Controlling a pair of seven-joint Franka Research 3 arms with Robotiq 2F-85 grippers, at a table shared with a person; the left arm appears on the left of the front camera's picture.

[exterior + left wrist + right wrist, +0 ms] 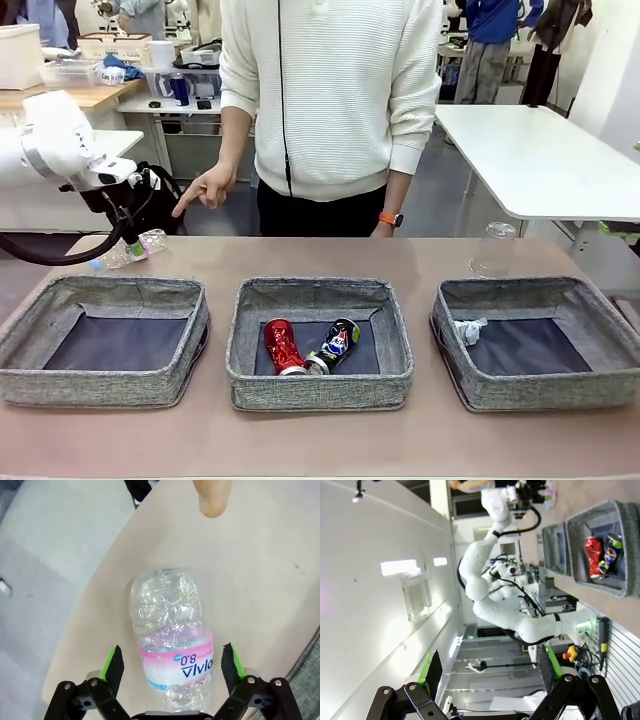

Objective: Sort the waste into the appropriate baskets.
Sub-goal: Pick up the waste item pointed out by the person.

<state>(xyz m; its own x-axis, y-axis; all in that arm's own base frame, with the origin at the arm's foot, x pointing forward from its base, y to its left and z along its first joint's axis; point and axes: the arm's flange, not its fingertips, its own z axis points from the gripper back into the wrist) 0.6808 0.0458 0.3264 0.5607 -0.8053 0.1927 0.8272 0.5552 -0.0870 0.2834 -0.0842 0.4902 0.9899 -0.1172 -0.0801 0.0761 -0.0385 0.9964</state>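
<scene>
A clear plastic bottle [143, 247] with a pink label lies on the table behind the left basket [100, 385]. My left gripper [128, 243] is open over it. In the left wrist view the bottle [172, 635] lies between the green fingers [112, 662], untouched, with the gripper [172, 662] straddling it. A person's hand [205, 188] points down at it, the fingertip [212, 500] just beyond the bottle. The middle basket [320, 390] holds a crushed red can [282, 347] and a dark can [336, 343]. A white paper wad [468, 330] lies in the right basket [540, 395]. My right gripper [487, 667] is open and empty, away from the table.
A clear plastic cup stands upright behind the right basket. The person stands at the table's far edge. The right wrist view looks sideways across the room at the left arm [485, 565] and the basket [600, 512] with the cans. A basket corner [310, 680] lies right of the bottle.
</scene>
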